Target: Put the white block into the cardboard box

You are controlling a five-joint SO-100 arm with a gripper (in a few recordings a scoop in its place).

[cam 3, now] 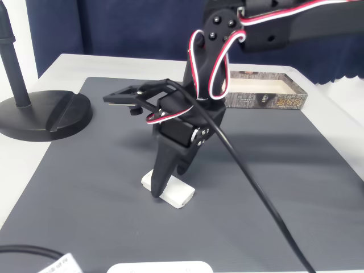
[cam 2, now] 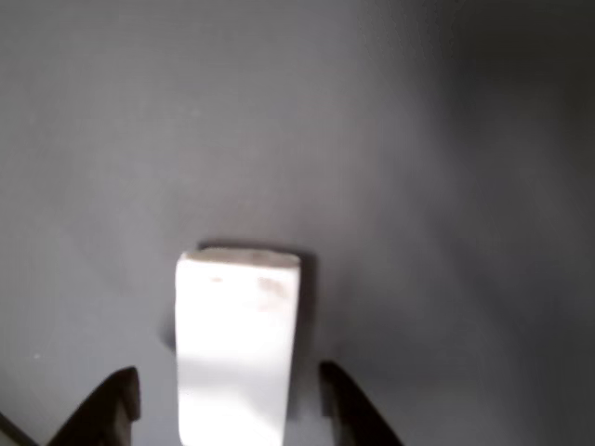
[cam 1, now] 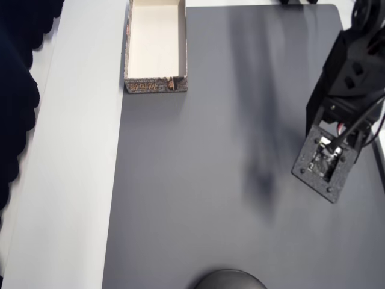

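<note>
**End effector straddling the white block on the grey mat**

The black end effector [cam 2: 228, 404] points straight down, its two fingers spread apart with the white block [cam 2: 237, 344] lying between them. In the wrist view a narrow gap shows on each side, so the fingers have not closed on it. The block is a small plain white brick, longer than wide, with faint smudges on its top face, resting flat on the dark grey mat [cam 3: 273, 170]. The fixed view shows a fingertip planted at the block's [cam 3: 168, 190] near side, the arm reaching down from above, red and white wires looped around it. The cardboard box [cam 1: 155, 45], cream inside with patterned brownish walls, sits well away from the end effector, at the mat's far corner on the desk [cam 1: 72, 150].
</note>
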